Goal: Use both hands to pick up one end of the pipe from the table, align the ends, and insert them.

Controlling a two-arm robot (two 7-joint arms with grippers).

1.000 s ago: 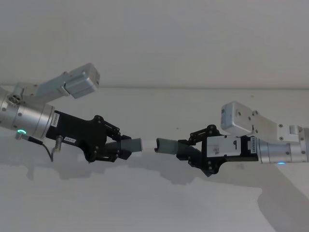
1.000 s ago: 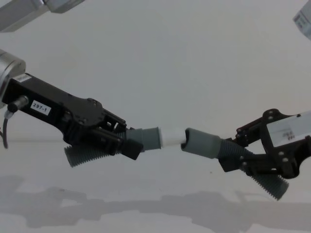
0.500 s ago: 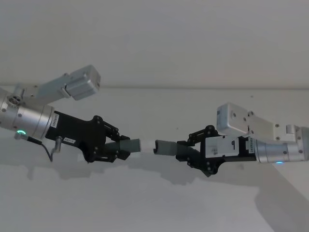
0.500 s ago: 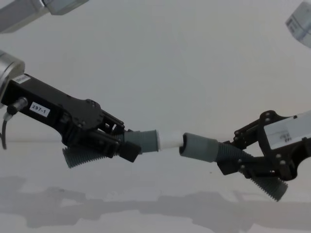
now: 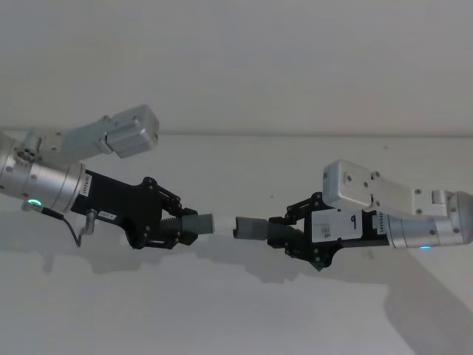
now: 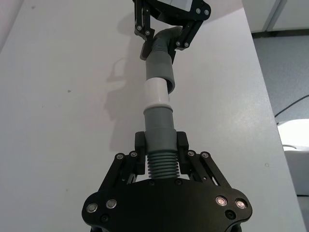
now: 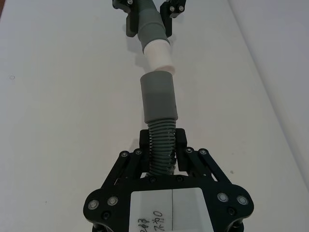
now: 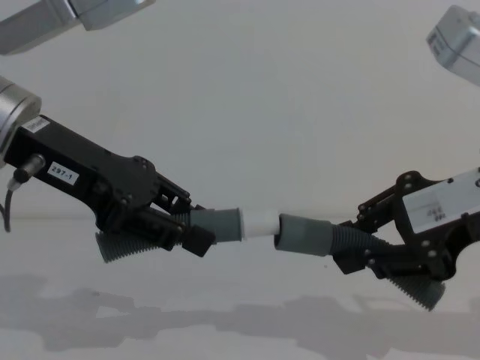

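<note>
We find the left gripper [image 8: 191, 234] clamped on the white-tipped pipe piece [image 8: 225, 224], jaws closed around its ribbed part. The right gripper [image 8: 352, 251] likewise grips the plain-cuffed pipe piece [image 8: 304, 235]. Both are held above the table [image 5: 222, 310], the white tip [image 7: 158, 54] just at the cuff's mouth.

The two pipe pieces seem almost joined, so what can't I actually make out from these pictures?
- Whether the white tip has entered the grey cuff: the chest view shows them meeting, the right wrist view too.
- The grey cuff's opening: faces away in the right wrist view, blocked by the white tip in the left.
- The ribbed middle of the left piece: partly covered by the left gripper fingers.
- The right gripper label: writing cut off by the edge.
</note>
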